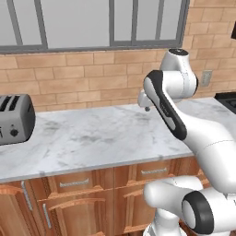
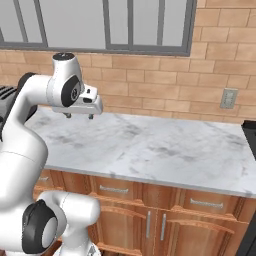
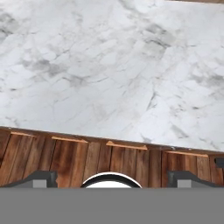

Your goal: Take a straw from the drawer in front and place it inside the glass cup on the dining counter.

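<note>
At centre-left, the gripper (image 2: 78,116) hangs wide open and empty over the smooth, grey-veined marble worktop (image 2: 165,150); brown wooden drawers (image 2: 114,189) with silver bar handles line the bottom.

Toaster (image 1: 14,119) cut off by the left edge of the left base view; a dark appliance (image 1: 227,100) is cropped at right edge.

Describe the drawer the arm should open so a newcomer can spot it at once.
Start at the marble worktop under the brick wall; a row of shallow brown drawers runs just below its edge. The drawer sits in that row, nearest the robot's front, roughly below the open hand. Its short horizontal silver bar handle sets it apart from the taller cabinet doors beneath, whose handles are vertical.
</note>
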Controlling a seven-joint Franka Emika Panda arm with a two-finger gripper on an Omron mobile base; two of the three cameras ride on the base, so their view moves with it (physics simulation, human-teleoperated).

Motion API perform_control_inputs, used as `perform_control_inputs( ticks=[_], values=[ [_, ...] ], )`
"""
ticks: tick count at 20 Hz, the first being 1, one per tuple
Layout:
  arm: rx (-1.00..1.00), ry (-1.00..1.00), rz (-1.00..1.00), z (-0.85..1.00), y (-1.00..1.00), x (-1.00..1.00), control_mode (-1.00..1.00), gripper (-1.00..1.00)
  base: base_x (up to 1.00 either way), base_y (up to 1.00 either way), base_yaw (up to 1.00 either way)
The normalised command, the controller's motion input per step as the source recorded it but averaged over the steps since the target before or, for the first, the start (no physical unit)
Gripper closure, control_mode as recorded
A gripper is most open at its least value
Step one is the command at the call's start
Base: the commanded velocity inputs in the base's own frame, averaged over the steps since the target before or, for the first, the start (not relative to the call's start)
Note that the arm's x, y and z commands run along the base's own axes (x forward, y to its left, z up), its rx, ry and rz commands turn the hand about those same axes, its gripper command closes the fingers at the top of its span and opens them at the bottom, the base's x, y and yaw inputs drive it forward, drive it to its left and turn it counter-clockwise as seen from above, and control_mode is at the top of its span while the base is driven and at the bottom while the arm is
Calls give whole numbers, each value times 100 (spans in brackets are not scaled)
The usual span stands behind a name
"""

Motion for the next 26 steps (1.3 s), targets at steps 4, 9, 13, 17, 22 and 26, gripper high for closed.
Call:
perform_control_inputs(
  ticks=[4, 9, 13, 17, 22, 26],
  values=[
    [0, 0, 0, 0, 0, 0, 100, -100, 0, 39, 0],
    [0, 0, 0, 0, 0, 0, 100, -100, 0, 59, 0],
    [0, 0, 0, 0, 0, 0, 100, -100, 0, 60, 0],
    [0, 0, 0, 0, 0, 0, 100, -100, 0, 52, 0],
    [0, 0, 0, 0, 0, 0, 100, -100, 0, 44, 0],
    [0, 0, 0, 0, 0, 0, 100, -100, 0, 41, 0]
  ],
)
